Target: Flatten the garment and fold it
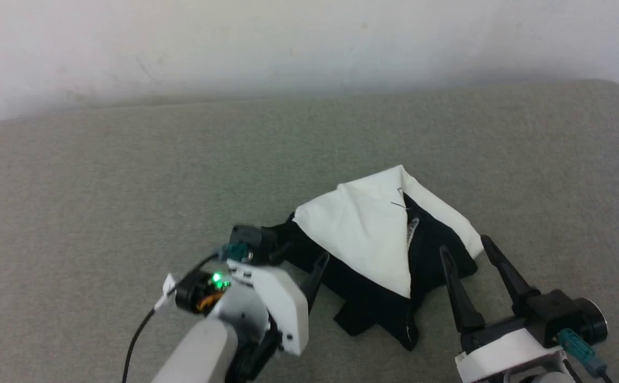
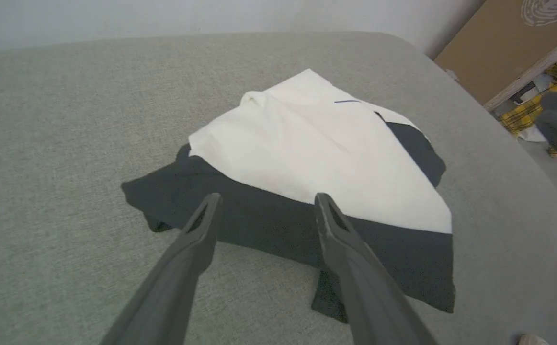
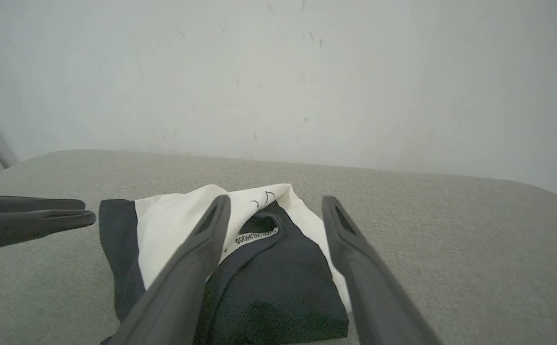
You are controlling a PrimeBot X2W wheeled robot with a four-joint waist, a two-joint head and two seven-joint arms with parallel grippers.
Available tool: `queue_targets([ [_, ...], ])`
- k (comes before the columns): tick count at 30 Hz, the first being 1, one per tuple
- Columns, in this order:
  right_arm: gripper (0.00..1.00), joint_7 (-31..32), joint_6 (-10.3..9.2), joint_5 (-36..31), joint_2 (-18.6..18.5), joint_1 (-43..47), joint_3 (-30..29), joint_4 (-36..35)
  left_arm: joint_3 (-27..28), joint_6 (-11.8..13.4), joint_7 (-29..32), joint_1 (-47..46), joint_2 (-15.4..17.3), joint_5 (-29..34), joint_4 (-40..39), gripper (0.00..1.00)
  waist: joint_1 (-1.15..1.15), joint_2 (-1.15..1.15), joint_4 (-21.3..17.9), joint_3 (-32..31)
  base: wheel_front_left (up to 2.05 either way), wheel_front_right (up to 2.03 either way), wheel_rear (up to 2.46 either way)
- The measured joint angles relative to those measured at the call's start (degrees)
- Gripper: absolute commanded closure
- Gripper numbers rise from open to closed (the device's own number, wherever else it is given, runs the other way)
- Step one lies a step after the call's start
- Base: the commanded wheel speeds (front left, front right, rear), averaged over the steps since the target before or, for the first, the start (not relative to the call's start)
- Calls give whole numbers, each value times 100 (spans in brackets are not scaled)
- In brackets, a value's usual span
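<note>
Head view: left pincer (image 1: 304, 256) gapes wide and empty at the black left hem of the garment (image 1: 362, 229), which sits crumpled right of centre on the grey cushion (image 1: 128, 186). Flattening and folding both look undone. Right pincer (image 1: 464, 246) is wide and empty at its right edge.

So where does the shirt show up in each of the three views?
Head view: shirt low, right of centre.
Left wrist view: shirt in the middle.
Right wrist view: shirt at the lower middle.
Shared landmark: the white wall behind the grey cushion; the shirt's white peak points toward it.
</note>
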Motion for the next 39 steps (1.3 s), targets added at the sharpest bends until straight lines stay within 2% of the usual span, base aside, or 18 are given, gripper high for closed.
queue_targets([
  [5,0,-1,0,47,2,-159,44,-33,-60,252,723,-847,110,403,494,0,0,0,-251,309,0,0,0],
  [8,0,0,0,113,2,-206,58,-35,-174,353,1090,-1271,379,821,853,0,0,0,-398,487,0,0,0],
  [11,0,0,0,163,1,-249,81,-35,-259,314,1466,-1511,547,934,1172,0,0,0,-523,659,0,0,0],
  [13,0,0,0,178,1,-290,94,-36,-288,170,1629,-1546,535,840,1274,0,1,0,-589,761,0,0,0],
  [14,0,0,0,189,1,-302,98,-36,-280,98,1674,-1568,535,744,1284,27,0,0,-622,804,0,0,0],
  [15,0,0,0,204,2,-306,100,-32,-271,20,1714,-1606,542,660,1280,83,0,0,-651,841,0,0,0],
  [16,0,0,0,210,3,-307,91,-27,-254,-38,1711,-1621,537,586,1260,100,-1,0,-674,873,0,0,0],
  [20,0,0,0,210,-1,-310,31,38,-203,-41,1378,-1557,480,485,1139,100,0,0,-680,881,0,0,0],
  [26,0,0,0,164,0,-287,36,102,305,475,310,-1336,620,550,549,100,-1,0,-540,685,0,0,0],
  [31,0,0,0,116,2,-227,56,165,831,857,-260,-989,981,603,-188,100,-2,0,-265,452,0,0,0],
  [35,0,0,0,96,2,-175,63,210,1046,993,-552,-432,1179,612,-500,100,-2,0,-42,306,0,0,0],
  [39,0,0,0,59,2,-170,66,268,1033,1228,-360,267,1246,630,-97,100,-2,0,134,207,0,0,0],
])
